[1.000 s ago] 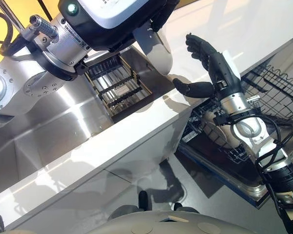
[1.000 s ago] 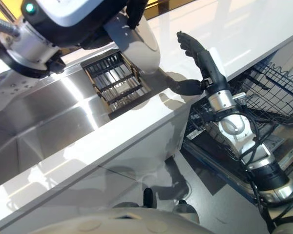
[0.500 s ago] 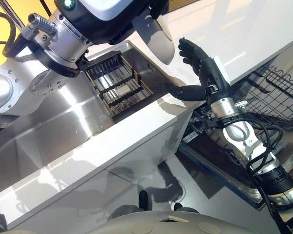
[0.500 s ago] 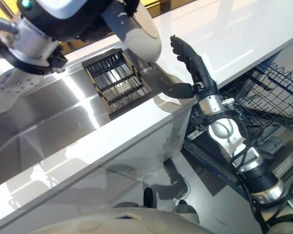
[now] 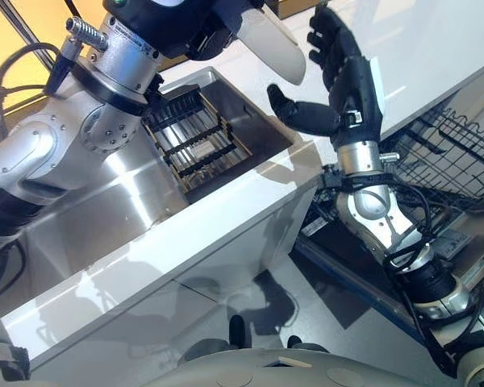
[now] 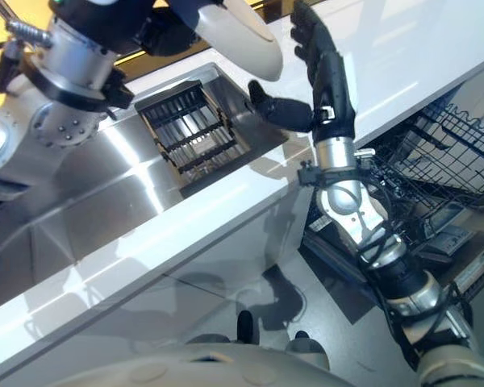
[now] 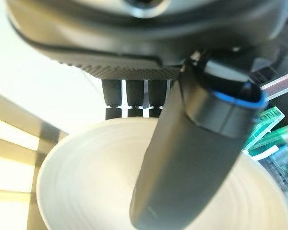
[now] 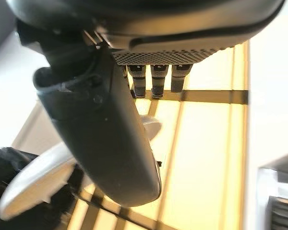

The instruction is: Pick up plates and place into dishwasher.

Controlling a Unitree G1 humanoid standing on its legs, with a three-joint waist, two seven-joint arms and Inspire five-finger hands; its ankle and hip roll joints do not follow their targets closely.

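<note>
A white plate (image 5: pixel 272 46) hangs tilted in the air above the far corner of the steel sink (image 5: pixel 105 201). My left hand (image 5: pixel 203 31) is shut on the plate: in the left wrist view its thumb (image 7: pixel 192 158) presses on the plate's inner face (image 7: pixel 86 191) and the fingers reach behind the rim. My right hand (image 5: pixel 348 74) stands open just right of the plate, fingers straight up and its thumb (image 6: pixel 278 111) stretched out under the plate's lower edge. The right wrist view shows the plate's rim (image 8: pixel 33 184) past that thumb. I see no contact between the right hand and the plate.
A dark slatted drainer rack (image 5: pixel 194 137) lies in the sink. The white counter (image 5: pixel 436 40) runs along the right. Below its edge stands the open dishwasher with a black wire rack (image 5: pixel 460 153) pulled out; a pale dish (image 5: pixel 363 211) sits in it.
The left hand has lifted the plate higher and to the right. The right hand has risen and closed in on the plate, its thumb now under the lower rim.
</note>
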